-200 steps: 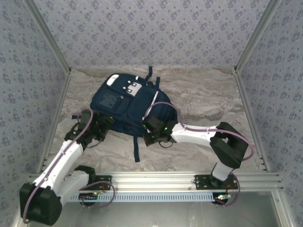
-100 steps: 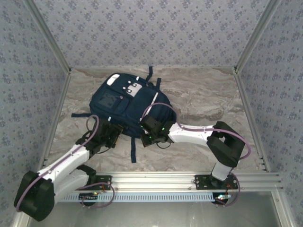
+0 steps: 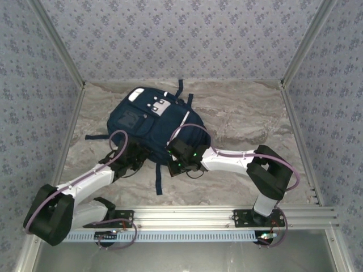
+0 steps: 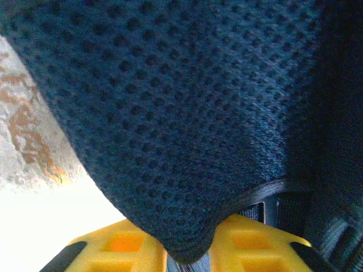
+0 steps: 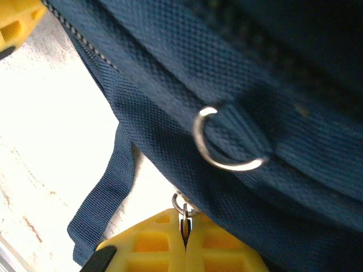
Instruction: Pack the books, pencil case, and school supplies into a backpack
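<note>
The navy backpack (image 3: 148,122) lies on the table with its front pocket up. My left gripper (image 3: 140,154) is at its near-left edge. In the left wrist view the yellow fingers (image 4: 122,245) are shut on a fold of the backpack's dark mesh fabric (image 4: 181,113), which dips between them. My right gripper (image 3: 177,162) is at the near-right edge. In the right wrist view the right gripper (image 5: 184,231) is shut on a small metal zipper pull (image 5: 182,211). Books, pencil case and school supplies are out of view.
A metal D-ring (image 5: 227,141) sits on the backpack's seam above the pull. A loose strap (image 3: 159,178) trails toward the aluminium rail (image 3: 187,214). Bare marble table (image 3: 249,122) lies to the right, and patterned walls close in three sides.
My left arm swung right to the backpack's near edge and its jaws closed on the mesh fabric. The right gripper shifted slightly left with the pull, and the loose strap moved with it.
</note>
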Controlling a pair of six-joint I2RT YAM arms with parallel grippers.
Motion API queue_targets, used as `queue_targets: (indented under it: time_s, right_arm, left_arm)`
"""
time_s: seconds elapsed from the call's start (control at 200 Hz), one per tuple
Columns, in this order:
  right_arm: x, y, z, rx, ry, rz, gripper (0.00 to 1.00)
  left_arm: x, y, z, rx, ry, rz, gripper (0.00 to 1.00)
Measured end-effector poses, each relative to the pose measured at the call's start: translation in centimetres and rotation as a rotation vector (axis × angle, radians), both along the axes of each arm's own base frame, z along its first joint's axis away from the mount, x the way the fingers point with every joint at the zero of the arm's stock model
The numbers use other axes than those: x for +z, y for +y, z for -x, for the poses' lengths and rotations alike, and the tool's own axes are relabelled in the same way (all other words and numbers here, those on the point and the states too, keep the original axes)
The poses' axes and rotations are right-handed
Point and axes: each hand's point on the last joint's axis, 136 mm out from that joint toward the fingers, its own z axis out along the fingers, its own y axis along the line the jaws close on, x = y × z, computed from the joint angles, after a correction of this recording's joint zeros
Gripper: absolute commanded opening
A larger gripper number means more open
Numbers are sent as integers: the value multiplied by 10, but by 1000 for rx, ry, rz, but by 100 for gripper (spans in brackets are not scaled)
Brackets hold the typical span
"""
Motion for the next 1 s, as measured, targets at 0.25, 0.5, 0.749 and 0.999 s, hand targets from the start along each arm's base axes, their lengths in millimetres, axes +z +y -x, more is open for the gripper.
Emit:
queue_targets:
  time_s: [0.25, 0.5, 0.749, 0.999]
  right_arm:
    - [-7, -17, -4, -16, -1, 68, 0]
    - [-3, -46, -17, -46, -27, 118, 0]
    - [5, -68, -23, -67, -38, 108, 0]
    - [10, -55, -9, 11, -35, 77, 0]
  left_arm:
    - [-3, 10, -2, 9, 9, -20, 18]
    - [-5, 22, 0, 24, 22, -45, 18]
    - [-5, 29, 1, 12, 23, -77, 25]
    - [24, 24, 10, -29, -3, -50, 55]
